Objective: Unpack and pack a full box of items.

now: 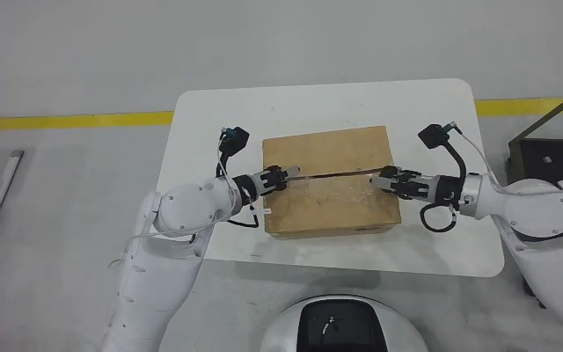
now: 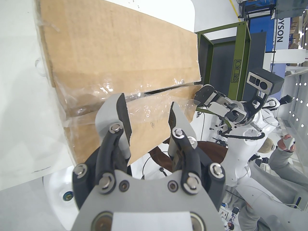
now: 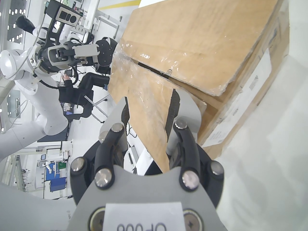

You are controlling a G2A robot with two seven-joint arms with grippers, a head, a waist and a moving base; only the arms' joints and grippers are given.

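The left gripper's (image 2: 146, 106) fingers (image 2: 121, 114) are spread apart, and the end of the box's near flap (image 2: 149, 133) lies in the gap between them; it is not clear whether either pad presses on the cardboard. The right gripper's (image 3: 150, 102) fingers (image 3: 178, 106) are spread the same way at the other end of that flap, one on each side of the cardboard, with one finger largely hidden behind it. Again, contact cannot be made out

The near flap is tilted up a little from the box, leaving a dark slit along the middle seam between it and the far flap (image 2: 108, 49), which lies flat. Crinkled clear tape (image 2: 101, 90) runs along the seam and wraps over both ends. The two grippers face each other along this seam, one at each short end of the top, with their arms reaching in from either side

The cardboard box (image 1: 330, 207) stands near the middle of the white table (image 1: 440, 246), long side across, top flaps all but closed. A white label (image 3: 243, 102) is stuck on the end wall on the right gripper's side

Beyond the table's right edge stands a green frame (image 2: 240, 56), and a yellow line (image 1: 88, 119) runs across the floor behind the table
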